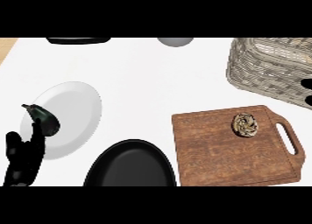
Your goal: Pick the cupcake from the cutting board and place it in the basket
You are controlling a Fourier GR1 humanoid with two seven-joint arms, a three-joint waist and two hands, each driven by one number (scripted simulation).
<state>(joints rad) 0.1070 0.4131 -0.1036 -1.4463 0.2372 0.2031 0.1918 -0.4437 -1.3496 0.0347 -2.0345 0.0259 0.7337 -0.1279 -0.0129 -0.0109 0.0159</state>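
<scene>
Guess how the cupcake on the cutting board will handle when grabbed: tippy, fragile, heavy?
The cupcake looks small against the cutting board, so probably light. Its swirled top suggests soft frosting, likely to smear or crush if pinched from above. It stands alone on flat wood, so a sideways nudge may slide or tip it.

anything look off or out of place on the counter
Nothing is spilled or damaged. One oddity: the eggplant is held in my left hand over the white plate's left rim instead of lying on it. The cupcake sits on the cutting board.
</scene>
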